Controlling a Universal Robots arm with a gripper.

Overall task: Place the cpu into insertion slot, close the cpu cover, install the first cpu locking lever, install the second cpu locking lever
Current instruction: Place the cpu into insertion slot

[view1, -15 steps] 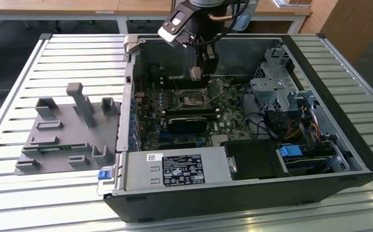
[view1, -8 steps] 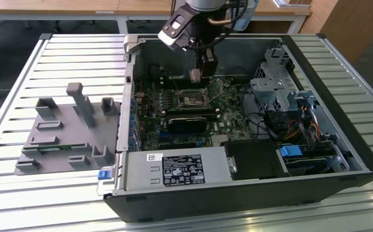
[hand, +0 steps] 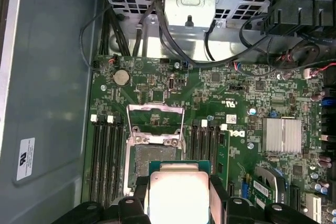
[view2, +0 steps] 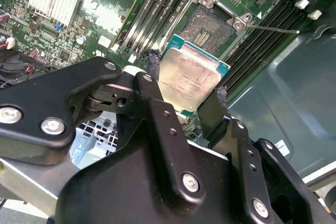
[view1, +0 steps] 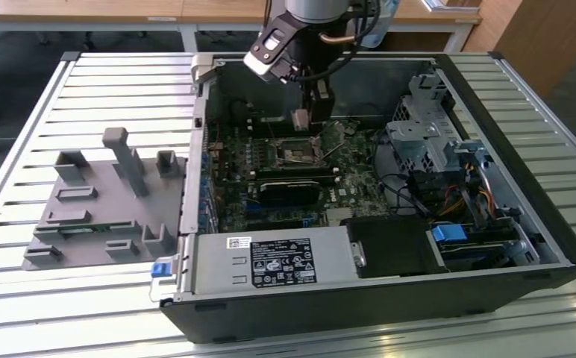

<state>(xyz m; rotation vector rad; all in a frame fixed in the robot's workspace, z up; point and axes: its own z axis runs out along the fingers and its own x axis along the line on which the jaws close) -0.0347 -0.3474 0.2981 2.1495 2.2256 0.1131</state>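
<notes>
My gripper [view1: 304, 119] is shut on the cpu [view1: 300, 119], a small square chip with a pale metal face, and hangs inside the open computer case. In both wrist views the black fingers clamp two opposite edges of the cpu [view2: 190, 80] [hand: 178, 195]. The chip hovers a little above and beside the insertion slot [view1: 295, 153] [view2: 212, 27] [hand: 152, 156], whose dark contact field lies bare. The cpu cover [hand: 156, 115] [view1: 333, 134] stands flipped open on the slot's right side in the exterior view. A thin wire lever [view2: 273, 29] sticks out from the socket's corner.
The motherboard [view1: 268, 186] lies in the black case [view1: 507, 246]. A grey power-supply box [view1: 268, 261] sits at the near edge, and a drive cage with cables [view1: 433, 142] is at the exterior view's right. Memory slots [hand: 107, 156] flank the socket. A grey fixture [view1: 99, 201] lies outside.
</notes>
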